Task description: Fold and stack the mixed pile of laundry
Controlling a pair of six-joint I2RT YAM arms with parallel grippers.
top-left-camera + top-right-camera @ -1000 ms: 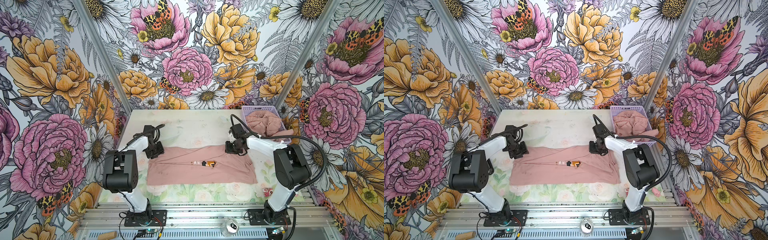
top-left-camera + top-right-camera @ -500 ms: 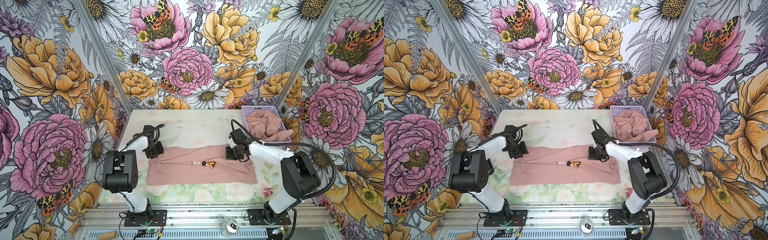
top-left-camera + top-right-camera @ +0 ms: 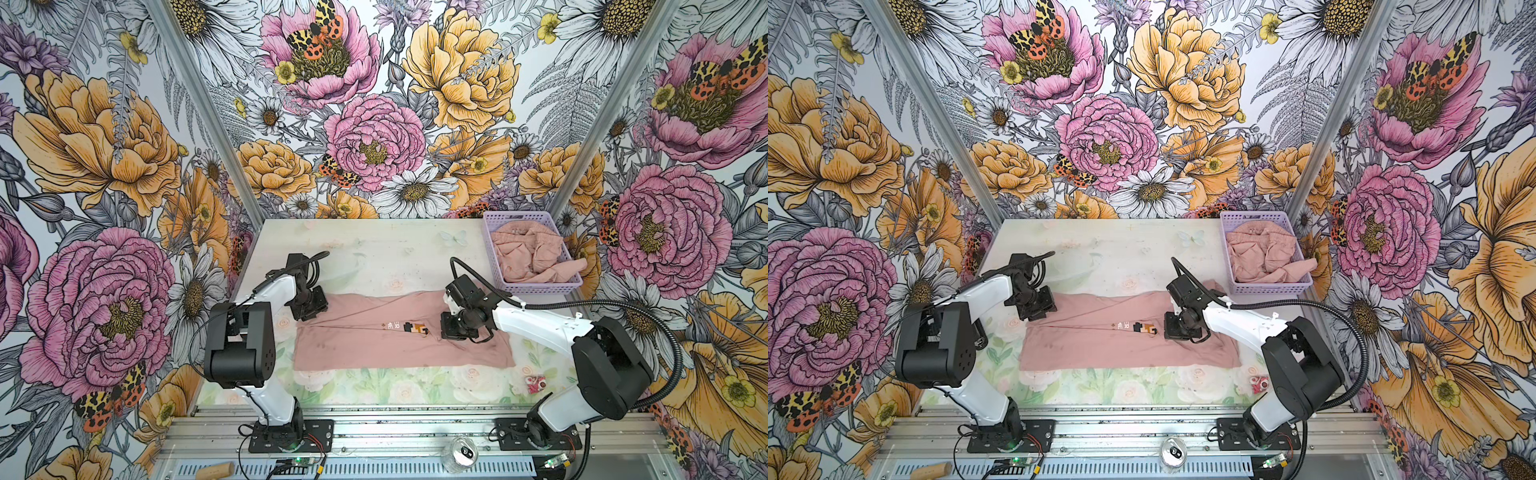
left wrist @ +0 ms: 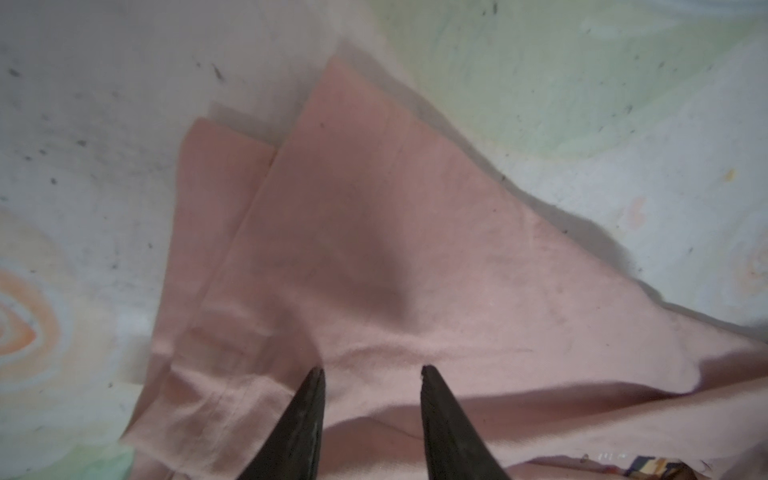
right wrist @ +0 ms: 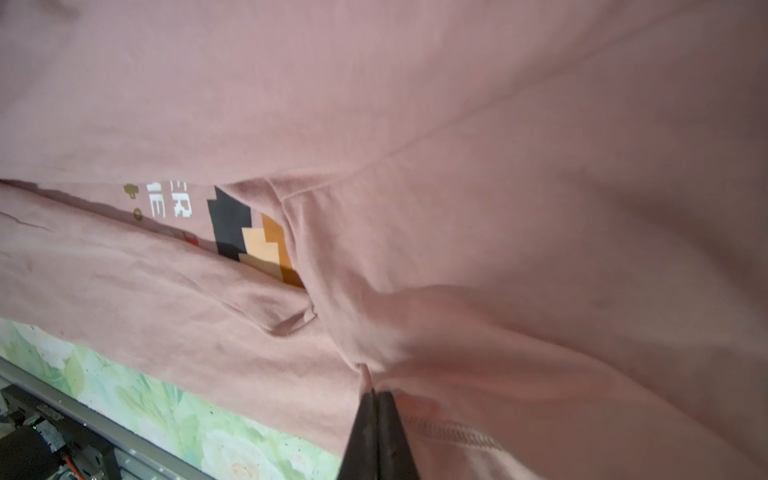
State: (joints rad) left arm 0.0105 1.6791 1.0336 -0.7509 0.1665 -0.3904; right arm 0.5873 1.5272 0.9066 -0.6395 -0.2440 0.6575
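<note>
Nearest, at the lower edge of both top views, a drinks can (image 3: pixel 460 451) is seen standing on the metal rail (image 3: pixel 415 432). Just beyond it, on the floral table (image 3: pixel 353 386), a small red-and-white object (image 3: pixel 534 383) is seen right of centre. Across the middle of the frame the T-shirt (image 3: pixel 399 351) is spread flat. It is dusty pink, and only a strip of its pixel print (image 3: pixel 415 328) with white lettering is shown between two folded-over flaps. The right gripper (image 3: pixel 452 332) is lowered onto the shirt's right part. In the right wrist view its jaws are pressed together on a thin ridge of the cloth. The left gripper (image 3: pixel 309 312) is set at the shirt's upper left corner. In the left wrist view its jaws are spread apart over a folded corner, and contact with the cloth cannot be told. Farthest, at the table's upper right, the lavender basket (image 3: pixel 540 286) is placed, heaped with crumpled pink garments (image 3: pixel 528 253), one end draped over its right rim.
</note>
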